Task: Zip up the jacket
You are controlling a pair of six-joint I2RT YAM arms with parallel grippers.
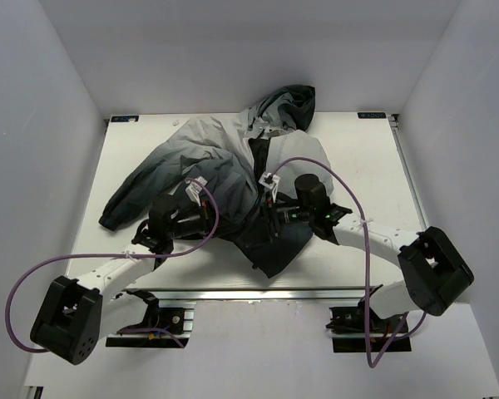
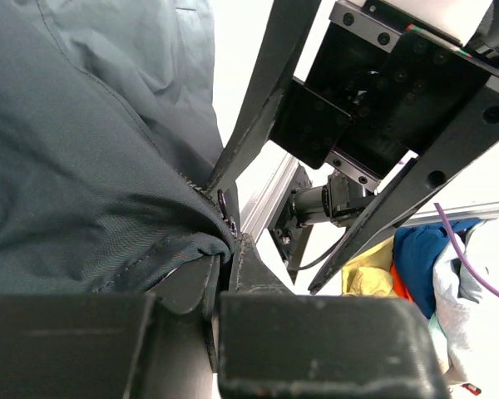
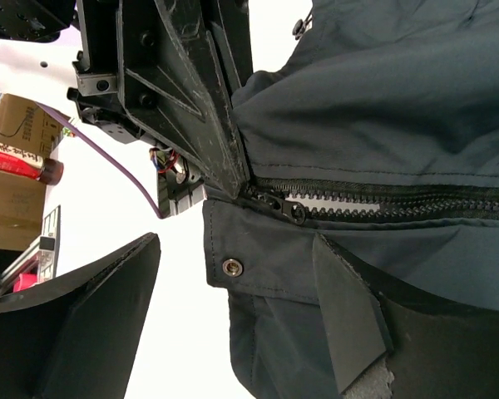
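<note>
We saw the table (image 1: 362,158) boxed in by white walls (image 1: 41,125) on 3 sides, w/ a metal rail (image 1: 258,293) along the near edge. The widest stretch of bare top lay to the right, btwn the jacket (image 1: 204,145) and the right edge. Only a narrow strip ran on the left, where one sleeve (image 1: 123,204) reached close to that edge. The hood (image 1: 289,101) was bunched against the far wall, and the black hem (image 1: 270,258) sat just short of the rail.

The jacket lay spread over the table's middle & left, pale grey at the shoulders going to black at the hem. Both grippers met at its lower front. In the left wrist cam the left gripper (image 2: 224,253) had its fingers pressed together on a fold of dark fabric at the hem edge. The right gripper (image 3: 234,238) had its jaws spread wide, the hem corner btwn them, one finger (image 3: 353,328) lying against the cloth. The right wrist cam showed the zipper (image 3: 399,204) running along the front w/ its slider (image 3: 276,204) at the hem end, right by the left gripper's tip. A pale slit showed btwn the tooth rows beside the slider, and a metal snap (image 3: 231,267) sat just below.
</note>
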